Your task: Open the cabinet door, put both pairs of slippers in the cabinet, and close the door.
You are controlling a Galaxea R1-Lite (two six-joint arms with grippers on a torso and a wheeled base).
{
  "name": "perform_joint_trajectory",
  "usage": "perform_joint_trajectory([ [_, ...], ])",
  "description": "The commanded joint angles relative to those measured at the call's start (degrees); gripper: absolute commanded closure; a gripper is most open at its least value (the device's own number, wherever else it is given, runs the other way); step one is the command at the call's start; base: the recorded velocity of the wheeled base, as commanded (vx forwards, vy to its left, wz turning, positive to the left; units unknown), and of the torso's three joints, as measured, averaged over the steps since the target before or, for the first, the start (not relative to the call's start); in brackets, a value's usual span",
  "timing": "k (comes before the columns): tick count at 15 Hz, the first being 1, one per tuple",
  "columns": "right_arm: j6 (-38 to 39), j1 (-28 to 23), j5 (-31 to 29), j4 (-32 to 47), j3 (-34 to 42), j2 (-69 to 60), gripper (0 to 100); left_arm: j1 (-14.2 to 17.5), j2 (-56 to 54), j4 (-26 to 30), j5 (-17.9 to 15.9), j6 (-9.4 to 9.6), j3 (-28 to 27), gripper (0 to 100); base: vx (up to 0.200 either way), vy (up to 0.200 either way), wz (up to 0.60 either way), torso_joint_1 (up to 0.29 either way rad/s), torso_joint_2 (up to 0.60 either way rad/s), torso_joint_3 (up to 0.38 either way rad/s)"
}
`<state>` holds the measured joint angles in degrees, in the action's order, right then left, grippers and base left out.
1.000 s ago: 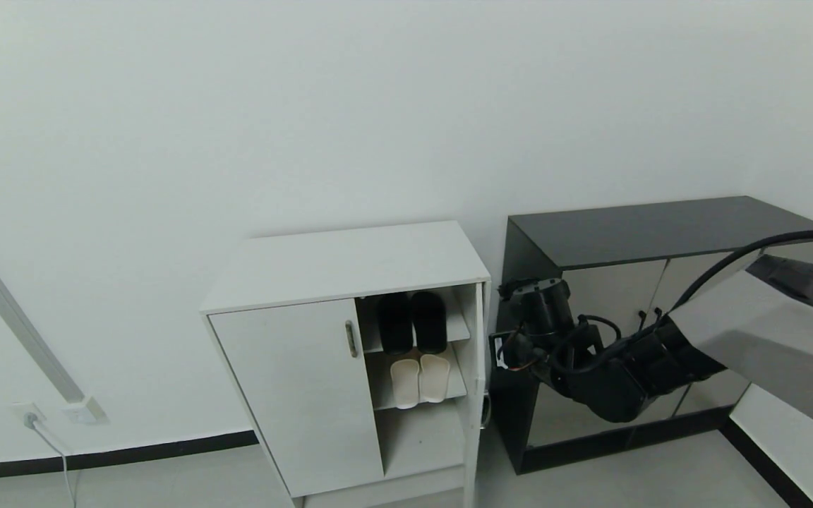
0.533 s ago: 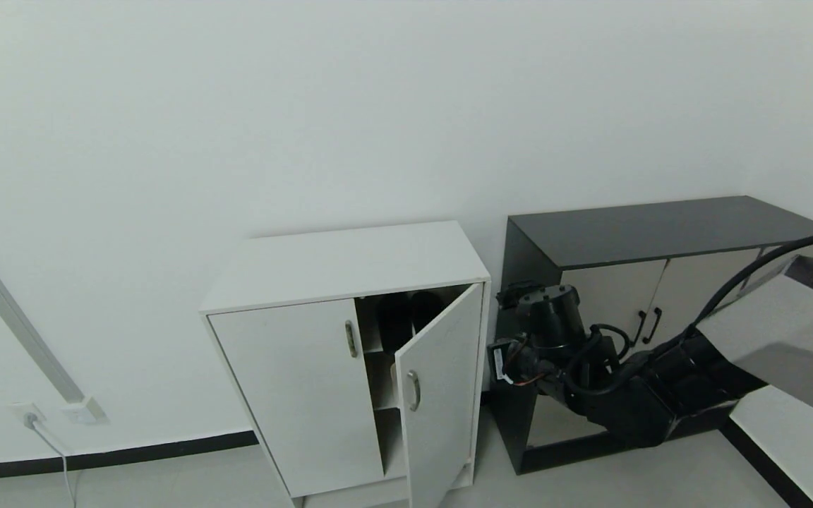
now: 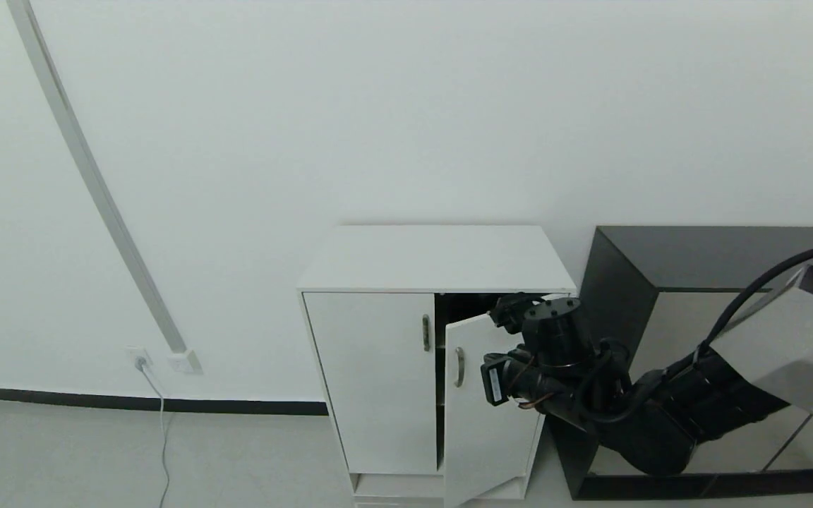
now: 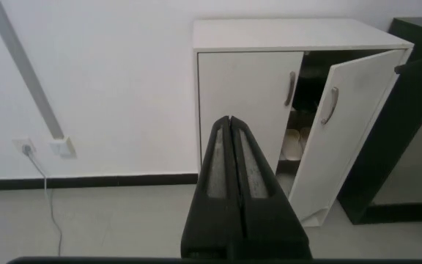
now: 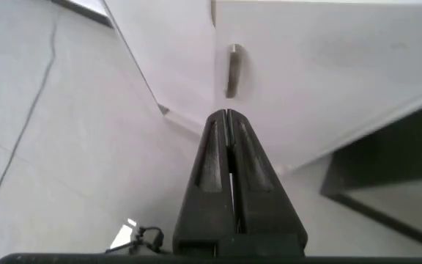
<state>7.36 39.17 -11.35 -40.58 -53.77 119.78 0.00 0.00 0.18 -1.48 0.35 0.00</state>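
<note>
The white cabinet (image 3: 435, 257) stands against the wall with its left door (image 3: 371, 381) shut. Its right door (image 3: 480, 430) is ajar, leaving a narrow dark gap beside the handle (image 3: 459, 367). My right arm's wrist (image 3: 555, 339) is at the door's outer face. My right gripper (image 5: 228, 116) is shut on nothing, its tip just below the door handle (image 5: 233, 70). Through the gap the white slippers (image 4: 295, 139) lie on a lower shelf; the shelf above them is dark. Well back from the cabinet, my left gripper (image 4: 231, 123) is shut and holds nothing.
A black cabinet (image 3: 717, 254) stands directly right of the white one. A grey conduit (image 3: 96, 183) runs down the wall to a socket (image 3: 142, 360) with a cable hanging to the floor. Bare floor (image 3: 131, 458) lies left of the cabinet.
The right door has swung from wide open to nearly shut, hiding both pairs of slippers in the head view. My right arm followed the door leftward. The head camera has shifted.
</note>
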Motion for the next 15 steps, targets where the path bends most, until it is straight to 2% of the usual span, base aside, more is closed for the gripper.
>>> perform_joint_trajectory([
  [1,-0.07,0.03,0.19,-0.29,0.95,0.01,100,0.09,0.0,-0.01,-0.02,0.0,0.0,100,0.0,0.0,0.0,0.0,0.0,0.0],
  [5,-4.11,0.21,4.67,-8.37,10.18,-0.08,100,0.09,0.0,-0.01,-0.02,0.0,0.0,100,0.0,0.0,0.0,0.0,0.0,0.0],
  [6,-4.46,0.21,7.13,-12.68,13.69,0.1,100,0.09,0.09,-0.09,-0.11,0.0,0.0,100,0.0,0.0,0.0,0.0,0.0,0.0],
  [10,-4.46,1.35,8.1,-18.39,20.02,0.36,100,0.09,0.09,-0.01,-0.02,0.0,0.0,100,0.0,0.0,0.0,0.0,0.0,0.0],
  [15,-4.46,2.76,8.1,-22.44,23.54,1.33,100,0.09,0.09,-0.01,-0.02,0.0,0.0,100,0.2,0.0,0.0,-0.002,0.0,0.004],
])
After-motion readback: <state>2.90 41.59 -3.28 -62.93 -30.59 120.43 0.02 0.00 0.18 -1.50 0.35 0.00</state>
